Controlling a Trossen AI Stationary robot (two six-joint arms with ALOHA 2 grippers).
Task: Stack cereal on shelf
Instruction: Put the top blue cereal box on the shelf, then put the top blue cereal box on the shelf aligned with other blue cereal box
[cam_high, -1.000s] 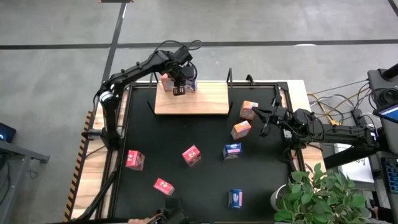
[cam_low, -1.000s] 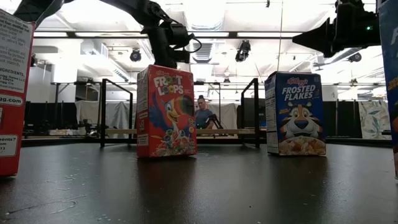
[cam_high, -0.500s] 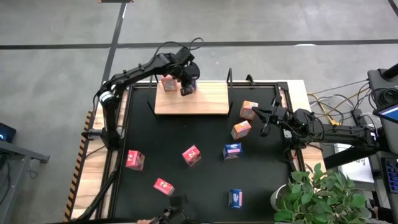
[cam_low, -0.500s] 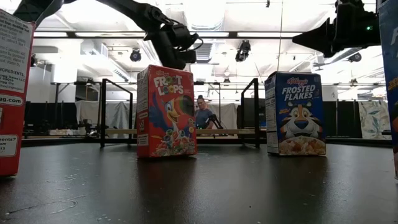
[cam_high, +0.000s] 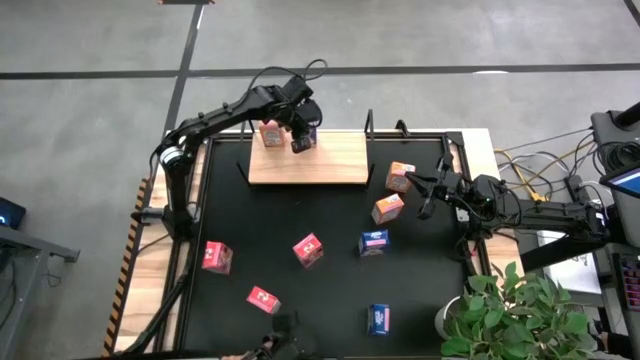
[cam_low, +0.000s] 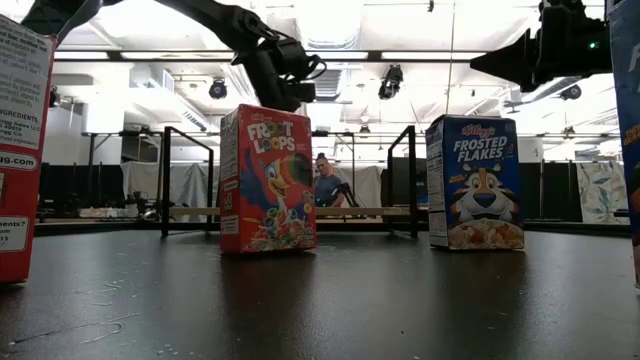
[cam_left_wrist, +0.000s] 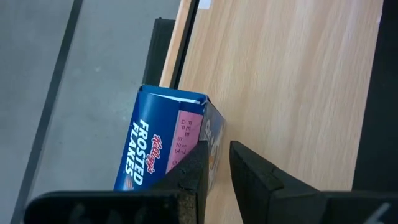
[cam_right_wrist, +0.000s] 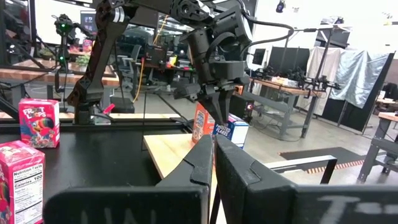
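the left hand (cam_high: 301, 138) hangs over the far edge of the shelf (cam_high: 330, 165), its fingers (cam_left_wrist: 198, 163) drawn nearly together with only a thin gap and nothing between them. just beside it, in the left wrist view, a blue cereal box (cam_left_wrist: 166, 149) lies at the board's far edge, and the fingertips look to stand just in front of it, free rather than gripping. next to that box on the shelf stands an orange box (cam_high: 270, 132), so two of the nine look placed, side by side at the back of the board.

the right hand (cam_high: 428, 196) waits over the worktop (cam_high: 300, 290) on the right side, near two more orange boxes (cam_high: 399, 177) and (cam_high: 388, 208); its fingers, seen in the right wrist view, sit almost closed and hold nothing.

left out on the black worktop are seven boxes: the two orange ones, a blue one near the middle (cam_high: 374, 242), another blue one toward the near edge (cam_high: 379, 319), and three red ones (cam_high: 217, 256), (cam_high: 308, 249), (cam_high: 263, 298). by that count the job is early, with most boxes still to be carried over and no second layer begun.
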